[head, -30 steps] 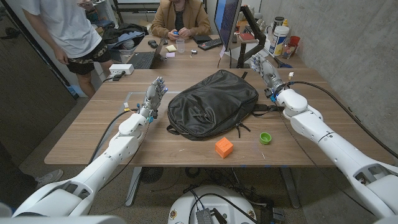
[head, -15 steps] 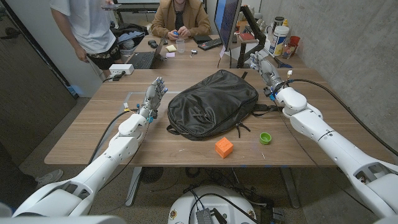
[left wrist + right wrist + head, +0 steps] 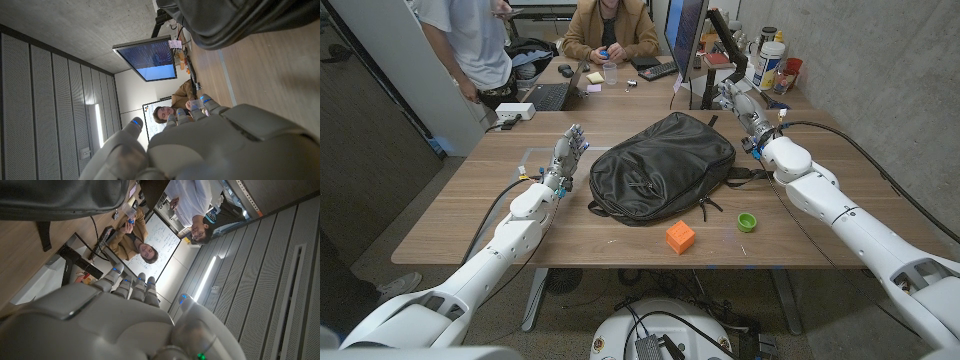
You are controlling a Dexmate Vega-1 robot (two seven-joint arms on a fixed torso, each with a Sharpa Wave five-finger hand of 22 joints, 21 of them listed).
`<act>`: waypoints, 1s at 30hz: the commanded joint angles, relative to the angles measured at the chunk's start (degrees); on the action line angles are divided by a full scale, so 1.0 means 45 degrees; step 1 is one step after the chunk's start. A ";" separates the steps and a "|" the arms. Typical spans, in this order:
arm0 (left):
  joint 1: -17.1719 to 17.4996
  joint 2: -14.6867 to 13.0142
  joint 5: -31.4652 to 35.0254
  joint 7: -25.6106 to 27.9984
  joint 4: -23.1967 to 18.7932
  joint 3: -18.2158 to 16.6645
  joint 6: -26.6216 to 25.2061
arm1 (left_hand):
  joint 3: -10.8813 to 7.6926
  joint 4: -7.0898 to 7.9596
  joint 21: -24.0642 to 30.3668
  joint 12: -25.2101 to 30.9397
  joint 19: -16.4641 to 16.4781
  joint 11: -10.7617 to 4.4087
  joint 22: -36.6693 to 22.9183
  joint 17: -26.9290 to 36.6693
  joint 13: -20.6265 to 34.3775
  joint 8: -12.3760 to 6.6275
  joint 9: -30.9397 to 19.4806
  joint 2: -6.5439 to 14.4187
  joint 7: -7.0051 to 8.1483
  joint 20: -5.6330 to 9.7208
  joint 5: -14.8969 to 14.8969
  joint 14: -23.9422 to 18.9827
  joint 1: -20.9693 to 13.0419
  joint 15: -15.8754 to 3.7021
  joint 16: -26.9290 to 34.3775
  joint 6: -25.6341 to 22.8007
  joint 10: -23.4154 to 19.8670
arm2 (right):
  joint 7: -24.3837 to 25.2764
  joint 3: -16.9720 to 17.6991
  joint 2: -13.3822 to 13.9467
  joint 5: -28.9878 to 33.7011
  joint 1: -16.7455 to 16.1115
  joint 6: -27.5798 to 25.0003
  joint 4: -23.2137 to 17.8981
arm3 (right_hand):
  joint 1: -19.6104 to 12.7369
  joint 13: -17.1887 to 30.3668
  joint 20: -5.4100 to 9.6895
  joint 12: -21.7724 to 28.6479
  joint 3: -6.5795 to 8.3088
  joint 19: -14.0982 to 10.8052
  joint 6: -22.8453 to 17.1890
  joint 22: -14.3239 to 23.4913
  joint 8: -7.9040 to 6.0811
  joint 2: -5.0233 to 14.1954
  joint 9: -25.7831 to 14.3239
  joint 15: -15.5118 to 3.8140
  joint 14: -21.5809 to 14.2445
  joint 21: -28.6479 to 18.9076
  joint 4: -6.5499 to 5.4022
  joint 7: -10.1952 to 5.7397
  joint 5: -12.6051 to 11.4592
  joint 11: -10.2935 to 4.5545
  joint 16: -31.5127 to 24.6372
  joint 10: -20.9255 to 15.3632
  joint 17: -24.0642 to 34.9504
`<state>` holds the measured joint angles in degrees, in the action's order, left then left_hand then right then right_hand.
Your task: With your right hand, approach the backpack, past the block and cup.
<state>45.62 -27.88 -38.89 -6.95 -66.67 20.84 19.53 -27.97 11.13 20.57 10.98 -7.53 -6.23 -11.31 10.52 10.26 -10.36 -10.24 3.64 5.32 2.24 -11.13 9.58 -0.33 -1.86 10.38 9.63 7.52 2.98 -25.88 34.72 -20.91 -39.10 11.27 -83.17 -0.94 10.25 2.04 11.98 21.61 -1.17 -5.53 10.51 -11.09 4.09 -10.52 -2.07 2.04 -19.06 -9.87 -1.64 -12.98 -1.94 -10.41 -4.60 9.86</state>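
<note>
Hovering with fingers apart and holding nothing, the right hand (image 3: 736, 98) is just beside the black leather backpack (image 3: 662, 165). Orange cube block (image 3: 680, 236) and small green cup (image 3: 747, 222) lie on the near side of the backpack. Left hand (image 3: 569, 153) likewise stands spread, empty.

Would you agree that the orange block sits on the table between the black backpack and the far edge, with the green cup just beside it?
Not quite. The orange block sits between the black backpack and the near edge of the table, on the robot's side, as the head view shows. The rest holds: the green cup is just beside it.
</note>
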 commanded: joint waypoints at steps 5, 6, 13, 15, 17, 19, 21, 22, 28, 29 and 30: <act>0.0060 0.0003 -0.0028 -0.0009 -0.0012 -0.0041 0.0071 | 0.0026 0.0000 0.0076 0.0079 -0.0112 0.0054 -0.0035 0.0030 0.0031 -0.0088 -0.0036 0.1484 -0.0005 0.1316 -0.0108 0.0217 -0.0042 -0.0928 0.0062 0.0177 0.0098 | 0.0084 -0.0157 0.0263 0.0801 0.0061 -0.0237 -0.0522 | -0.0126 0.0066 0.1258 0.0029 0.0081 -0.0048 -0.0149 0.0040 -0.0040 0.1174 -0.0023 -0.0454 -0.0083 0.0020 0.0040 0.0012 -0.0063 -0.0047 0.0000 -0.0096 0.0034; 0.0072 -0.0001 -0.0036 -0.0005 -0.0030 -0.0046 0.0065 | 0.0026 0.0000 0.0076 0.0079 -0.0113 0.0049 -0.0035 0.0030 0.0031 -0.0087 -0.0036 0.1484 0.0009 0.1325 -0.0108 0.0212 -0.0042 -0.0946 0.0064 0.0178 0.0098 | 0.0090 -0.0159 0.0284 0.0834 0.0056 -0.0261 -0.0568 | -0.0127 0.0065 0.1261 0.0030 0.0082 -0.0047 -0.0159 0.0041 -0.0042 0.1174 -0.0023 -0.0450 -0.0082 0.0025 0.0041 0.0013 -0.0062 -0.0045 0.0000 -0.0099 0.0034; 0.0191 -0.0045 -0.0056 0.0034 -0.0160 -0.0081 0.0087 | 0.0028 0.0000 0.0084 0.0082 -0.0115 0.0057 -0.0034 0.0029 0.0031 -0.0084 -0.0036 0.1486 0.0002 0.1314 -0.0110 0.0208 -0.0044 -0.0935 0.0064 0.0185 0.0091 | 0.0151 -0.0188 0.0394 0.1078 0.0030 -0.0391 -0.0846 | -0.0141 0.0065 0.1257 0.0038 0.0093 -0.0045 -0.0183 0.0041 -0.0043 0.1179 -0.0023 -0.0460 -0.0089 0.0045 0.0051 0.0004 -0.0062 -0.0052 0.0000 -0.0128 0.0032; 0.0229 -0.0065 -0.0048 0.0055 -0.0206 -0.0091 0.0102 | 0.0028 0.0000 0.0086 0.0082 -0.0116 0.0060 -0.0034 0.0029 0.0031 -0.0083 -0.0036 0.1486 0.0000 0.1311 -0.0110 0.0207 -0.0044 -0.0936 0.0064 0.0187 0.0089 | 0.0159 -0.0206 0.0432 0.1165 0.0027 -0.0428 -0.0926 | -0.0143 0.0065 0.1253 0.0041 0.0094 -0.0049 -0.0189 0.0041 -0.0042 0.1182 -0.0023 -0.0458 -0.0090 0.0050 0.0053 -0.0002 -0.0060 -0.0053 -0.0002 -0.0138 0.0034; 0.0262 -0.0075 -0.0060 0.0066 -0.0248 -0.0106 0.0112 | 0.0029 -0.0001 0.0091 0.0082 -0.0111 0.0060 -0.0033 0.0029 0.0031 -0.0084 -0.0036 0.1486 0.0006 0.1315 -0.0110 0.0210 -0.0045 -0.0943 0.0063 0.0183 0.0090 | 0.0192 -0.0218 0.0455 0.1253 0.0020 -0.0454 -0.0996 | -0.0144 0.0065 0.1253 0.0038 0.0094 -0.0051 -0.0194 0.0041 -0.0042 0.1181 -0.0023 -0.0463 -0.0093 0.0056 0.0054 0.0004 -0.0059 -0.0069 -0.0004 -0.0133 0.0035; 0.0313 -0.0109 -0.0065 0.0081 -0.0327 -0.0118 0.0103 | 0.0030 -0.0001 0.0091 0.0081 -0.0115 0.0075 -0.0033 0.0029 0.0031 -0.0083 -0.0036 0.1486 -0.0011 0.1299 -0.0111 0.0207 -0.0045 -0.0929 0.0064 0.0186 0.0091 | 0.0195 -0.0232 0.0476 0.1323 0.0018 -0.0458 -0.1053 | -0.0153 0.0065 0.1251 0.0040 0.0099 -0.0053 -0.0194 0.0041 -0.0039 0.1190 -0.0023 -0.0464 -0.0094 0.0061 0.0061 0.0001 -0.0059 -0.0060 -0.0005 -0.0140 0.0034; 0.0350 -0.0125 -0.0064 0.0100 -0.0371 -0.0129 0.0115 | 0.0030 -0.0001 0.0095 0.0083 -0.0111 0.0050 -0.0033 0.0029 0.0031 -0.0087 -0.0036 0.1487 0.0013 0.1321 -0.0111 0.0205 -0.0045 -0.0946 0.0064 0.0175 0.0085 | 0.0240 -0.0257 0.0515 0.1450 0.0017 -0.0523 -0.1149 | -0.0158 0.0065 0.1252 0.0040 0.0100 -0.0055 -0.0196 0.0041 -0.0037 0.1193 -0.0024 -0.0467 -0.0097 0.0066 0.0065 -0.0002 -0.0058 -0.0066 -0.0007 -0.0145 0.0035; 0.0370 -0.0139 -0.0071 0.0101 -0.0397 -0.0135 0.0110 | 0.0030 -0.0001 0.0096 0.0083 -0.0111 0.0065 -0.0032 0.0029 0.0031 -0.0085 -0.0036 0.1487 -0.0005 0.1311 -0.0111 0.0204 -0.0046 -0.0941 0.0065 0.0180 0.0086 | 0.0245 -0.0264 0.0525 0.1486 0.0015 -0.0538 -0.1182 | -0.0158 0.0065 0.1250 0.0039 0.0101 -0.0057 -0.0197 0.0041 -0.0037 0.1195 -0.0024 -0.0464 -0.0098 0.0067 0.0066 -0.0005 -0.0058 -0.0065 -0.0008 -0.0142 0.0036; 0.0503 -0.0229 -0.0090 0.0158 -0.0586 -0.0185 0.0092 | 0.0031 -0.0001 0.0101 0.0089 -0.0112 0.0067 -0.0032 0.0029 0.0031 -0.0088 -0.0036 0.1488 -0.0001 0.1312 -0.0112 0.0199 -0.0046 -0.0934 0.0066 0.0171 0.0070 | 0.0289 -0.0308 0.0562 0.1697 0.0020 -0.0646 -0.1375 | -0.0165 0.0065 0.1252 0.0040 0.0100 -0.0063 -0.0208 0.0041 -0.0035 0.1197 -0.0024 -0.0471 -0.0109 0.0081 0.0073 -0.0007 -0.0054 -0.0079 -0.0015 -0.0153 0.0039; 0.0525 -0.0245 -0.0099 0.0159 -0.0616 -0.0195 0.0089 | 0.0031 -0.0001 0.0103 0.0087 -0.0108 0.0067 -0.0032 0.0029 0.0031 -0.0088 -0.0036 0.1488 -0.0002 0.1313 -0.0112 0.0199 -0.0046 -0.0928 0.0066 0.0172 0.0073 | 0.0303 -0.0314 0.0563 0.1732 0.0020 -0.0657 -0.1407 | -0.0166 0.0065 0.1253 0.0041 0.0101 -0.0065 -0.0216 0.0041 -0.0037 0.1197 -0.0024 -0.0472 -0.0108 0.0082 0.0073 -0.0009 -0.0054 -0.0080 -0.0014 -0.0156 0.0039; 0.0549 -0.0266 -0.0102 0.0167 -0.0652 -0.0204 0.0083 | 0.0031 -0.0001 0.0104 0.0090 -0.0108 0.0066 -0.0032 0.0029 0.0031 -0.0089 -0.0036 0.1488 0.0001 0.1314 -0.0112 0.0194 -0.0046 -0.0927 0.0068 0.0169 0.0067 | 0.0291 -0.0313 0.0576 0.1748 0.0024 -0.0669 -0.1434 | -0.0172 0.0064 0.1255 0.0041 0.0102 -0.0068 -0.0215 0.0041 -0.0035 0.1192 -0.0024 -0.0473 -0.0113 0.0084 0.0079 -0.0008 -0.0054 -0.0070 -0.0014 -0.0158 0.0036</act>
<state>47.13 -28.44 -39.17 -6.58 -68.25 20.30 19.94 -27.97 11.13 20.79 10.98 -7.52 -6.23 -11.31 10.52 10.26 -10.36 -10.24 3.64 5.32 2.24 -11.14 9.59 -0.33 -1.86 10.38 9.63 7.52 3.91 -26.97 36.83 -14.78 -38.95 9.09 -88.00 -1.32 10.25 2.04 11.98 21.84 -1.17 -5.95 10.51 -11.09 4.47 -10.52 -2.06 2.04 -18.84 -9.64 -1.64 -12.98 -2.25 -10.41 -4.91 9.87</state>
